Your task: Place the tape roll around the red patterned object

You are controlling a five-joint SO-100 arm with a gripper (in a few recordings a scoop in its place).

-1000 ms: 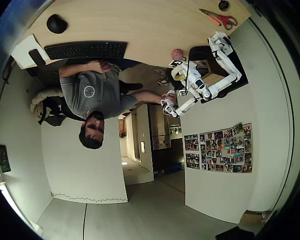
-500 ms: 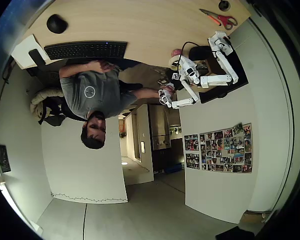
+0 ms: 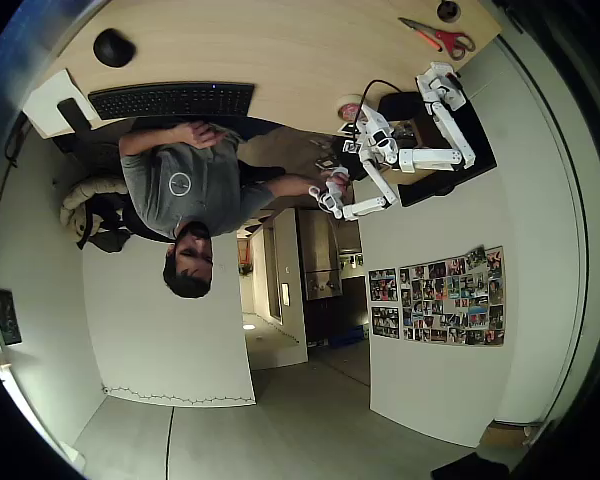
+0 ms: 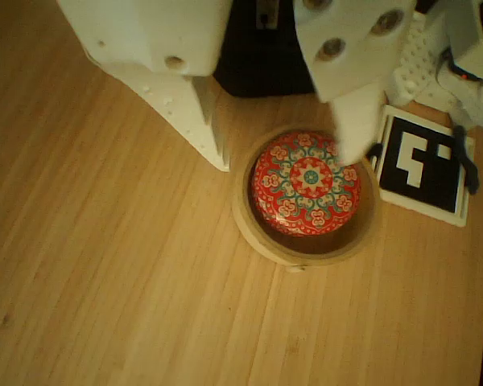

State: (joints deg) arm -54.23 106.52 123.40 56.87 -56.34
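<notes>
The tool hangs over the worktop in the wrist view, its two white fingers spread wide, one on each side of the tape roll. The roll lies flat on the wood and rings the red object, which sits inside its hollow, nearer the far rim than the near one. One finger tip stands just outside the roll's left rim; the other reaches down over the roll's right rim, at the red object's edge, and whether it touches cannot be told. A black-and-white marker card lies just right of the roll.

In the overhead view the tool sits over the roll near the worktop's edge. Red-handled scissors lie well away from the roll, toward the corner. A person sits at a keyboard on the roll's other side.
</notes>
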